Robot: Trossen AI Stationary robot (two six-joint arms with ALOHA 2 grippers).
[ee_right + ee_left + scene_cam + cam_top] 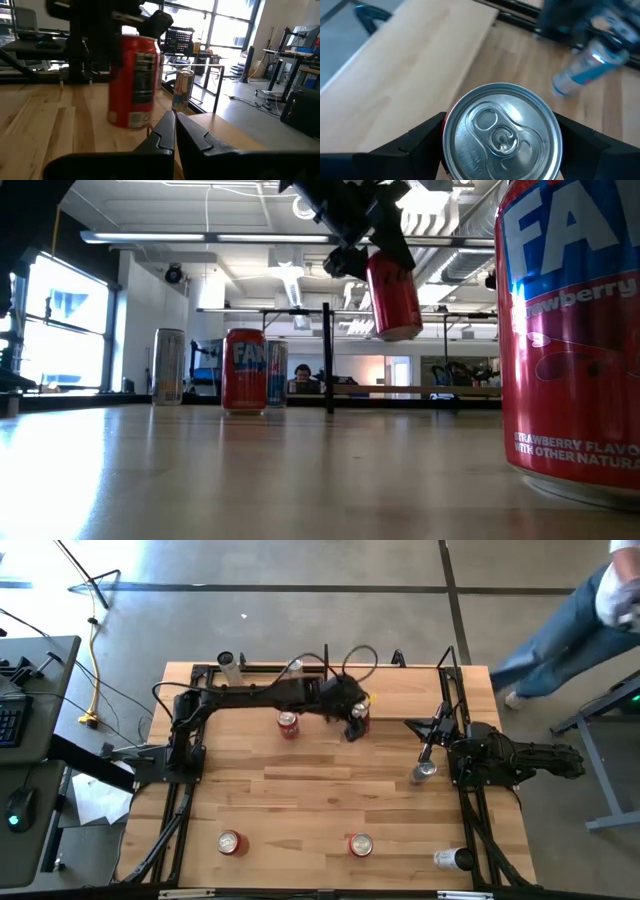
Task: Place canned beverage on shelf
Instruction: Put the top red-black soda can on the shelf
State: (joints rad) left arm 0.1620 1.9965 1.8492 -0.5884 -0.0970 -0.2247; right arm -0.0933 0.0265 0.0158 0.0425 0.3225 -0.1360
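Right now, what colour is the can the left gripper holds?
Red can, silver top; clearest in the low view.

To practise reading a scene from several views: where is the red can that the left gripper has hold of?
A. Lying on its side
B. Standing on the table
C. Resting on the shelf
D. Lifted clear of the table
D: in the low view the red can hangs tilted in the left gripper, well above the table.
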